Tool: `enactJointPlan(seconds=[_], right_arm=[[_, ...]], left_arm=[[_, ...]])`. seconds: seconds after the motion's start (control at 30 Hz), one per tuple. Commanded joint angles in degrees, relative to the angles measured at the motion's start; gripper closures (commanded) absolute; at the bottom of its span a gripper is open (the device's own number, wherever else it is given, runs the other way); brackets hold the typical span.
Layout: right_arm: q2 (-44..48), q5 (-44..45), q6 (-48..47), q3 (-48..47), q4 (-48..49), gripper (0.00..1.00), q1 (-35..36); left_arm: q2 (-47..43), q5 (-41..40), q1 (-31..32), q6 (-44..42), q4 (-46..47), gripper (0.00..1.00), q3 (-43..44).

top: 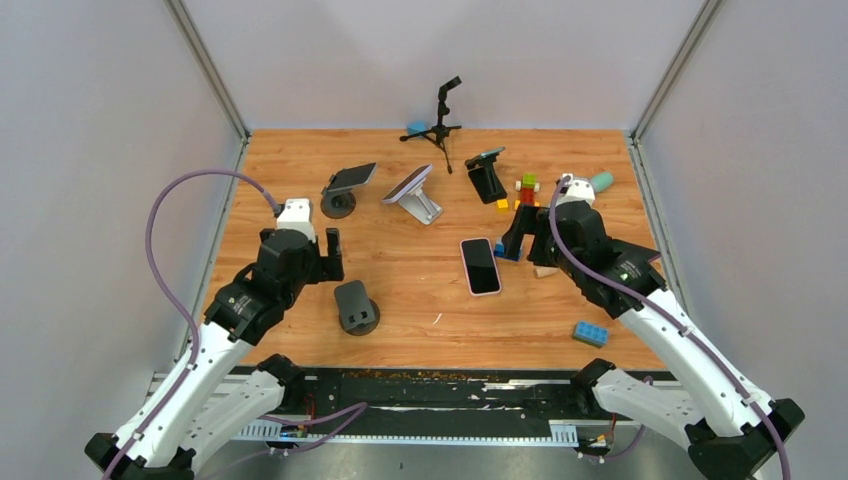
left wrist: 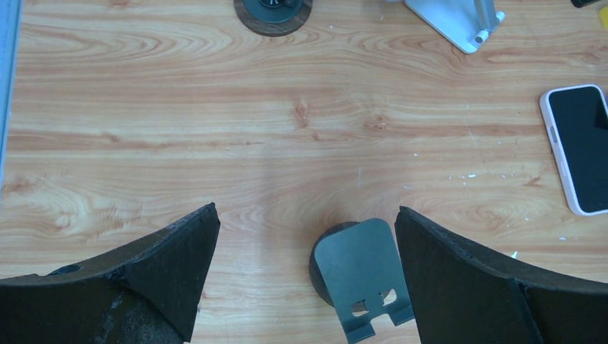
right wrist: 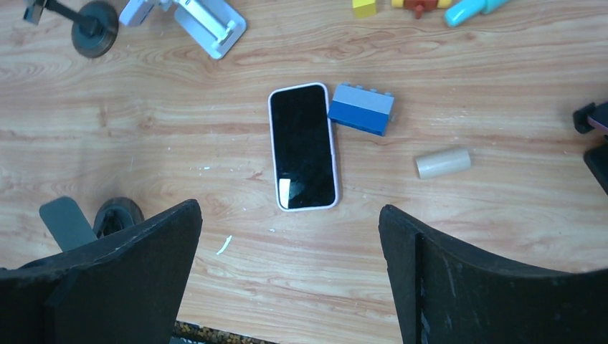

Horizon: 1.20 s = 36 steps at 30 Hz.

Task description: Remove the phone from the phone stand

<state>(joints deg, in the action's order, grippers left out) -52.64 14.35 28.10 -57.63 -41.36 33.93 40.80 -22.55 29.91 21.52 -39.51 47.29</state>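
A phone with a pale pink case [top: 480,266] lies flat, screen up, on the wooden table, also in the left wrist view [left wrist: 582,147] and the right wrist view [right wrist: 302,147]. An empty dark phone stand [top: 355,306] stands left of it, close to my left gripper's right finger [left wrist: 362,276]. My left gripper [top: 327,258] is open and empty above the table just behind this stand [left wrist: 307,229]. My right gripper [top: 528,238] is open and empty, just right of the phone [right wrist: 289,215].
Three more stands holding phones stand at the back: black [top: 348,180], white [top: 412,187], black [top: 487,168]. A small tripod [top: 441,122] is behind them. Toy bricks [top: 527,186], a blue brick [right wrist: 361,109], a wooden cylinder [right wrist: 443,163] and another blue brick [top: 590,333] lie at the right.
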Motion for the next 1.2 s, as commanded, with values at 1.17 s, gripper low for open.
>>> enactJointPlan(seconds=[1.17], right_arm=[[1.61, -3.03, 12.23, -3.57, -10.19, 0.02, -33.96]], left_arm=[[5.18, 7.32, -0.29, -2.15, 2.76, 0.0, 0.17]])
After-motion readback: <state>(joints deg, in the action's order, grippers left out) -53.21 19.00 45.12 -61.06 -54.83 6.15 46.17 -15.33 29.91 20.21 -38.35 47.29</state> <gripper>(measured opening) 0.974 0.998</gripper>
